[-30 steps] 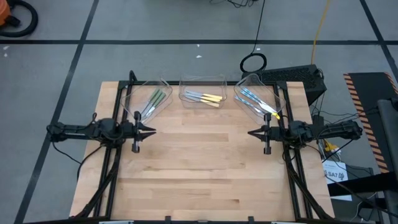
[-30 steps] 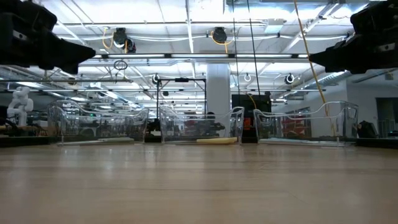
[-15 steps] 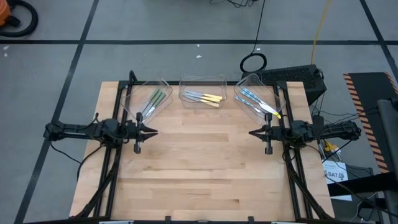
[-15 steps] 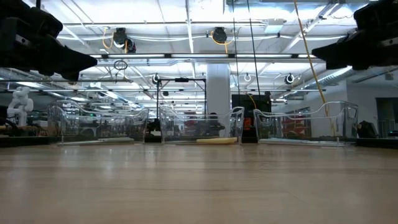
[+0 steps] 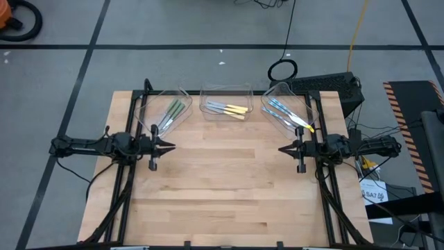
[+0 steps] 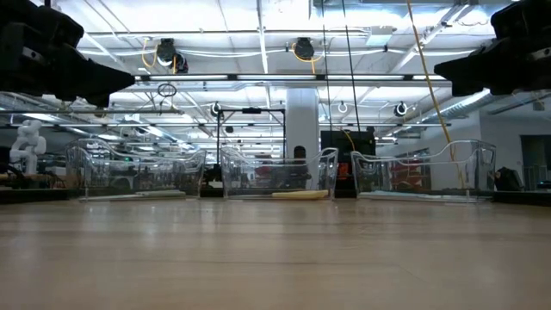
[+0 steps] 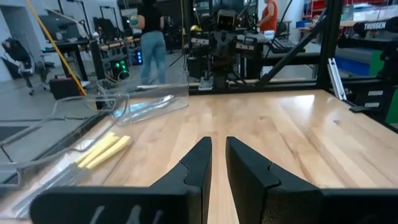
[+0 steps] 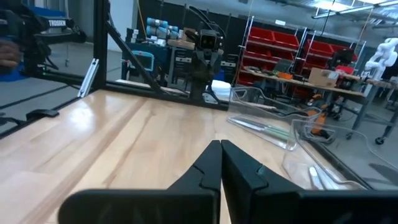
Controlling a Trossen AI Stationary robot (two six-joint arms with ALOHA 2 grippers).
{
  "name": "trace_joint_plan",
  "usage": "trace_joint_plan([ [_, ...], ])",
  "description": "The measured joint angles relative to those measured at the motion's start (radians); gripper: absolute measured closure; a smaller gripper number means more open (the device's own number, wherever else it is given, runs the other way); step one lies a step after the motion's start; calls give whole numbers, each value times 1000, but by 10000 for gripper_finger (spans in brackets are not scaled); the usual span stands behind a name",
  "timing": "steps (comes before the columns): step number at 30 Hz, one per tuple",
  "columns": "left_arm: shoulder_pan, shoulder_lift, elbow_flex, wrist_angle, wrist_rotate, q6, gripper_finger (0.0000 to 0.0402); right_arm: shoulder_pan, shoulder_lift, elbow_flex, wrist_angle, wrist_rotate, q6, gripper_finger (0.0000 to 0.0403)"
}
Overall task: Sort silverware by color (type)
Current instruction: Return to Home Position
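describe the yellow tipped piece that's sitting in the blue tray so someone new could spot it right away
On the wooden table, three clear trays line the far edge. Look in the right-hand tray, just beyond the right gripper. Among its light blue utensils, the yellow-tipped utensil has its tip at the near end, the only yellow there.

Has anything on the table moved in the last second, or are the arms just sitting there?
Almost nothing. The right gripper has drawn back slightly toward its own side, and the left gripper has barely shifted. Neither took hold of or let go of anything. The silverware stays sorted in the three clear trays: green, yellow, and blue.
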Motion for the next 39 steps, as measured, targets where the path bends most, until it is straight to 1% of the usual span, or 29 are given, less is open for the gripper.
trace_joint_plan([
  [5, 0, 0, 0, -15, 0, -10, 346, 0, 3, 0, 2, 0, 4, 401],
  [9, -2, -3, 1, -28, 25, 0, 346, 0, 3, 0, 3, 1, 2, 401],
  [13, 0, -10, 0, 61, 27, 57, 346, 0, 3, 0, 3, 1, 1, 401],
  [17, 0, -39, 0, 71, 42, 92, 346, 0, 3, 0, 3, 2, 1, 401],
  [21, 0, -82, 0, 11, 71, 72, 346, 0, 3, 0, 3, 2, 1, 401],
  [24, 0, -76, 2, -45, 76, 36, 346, 0, 3, 0, 3, 2, 1, 401],
  [30, 0, -42, 2, -47, 69, 16, 346, 0, 3, 0, 4, 2, 1, 401],
  [34, 0, -37, 2, -49, 67, 66, 346, 0, 3, 0, 3, 2, 1, 401],
  [39, 0, -37, 2, -45, 63, 63, 346, 0, 3, 0, 4, 2, 1, 401],
])
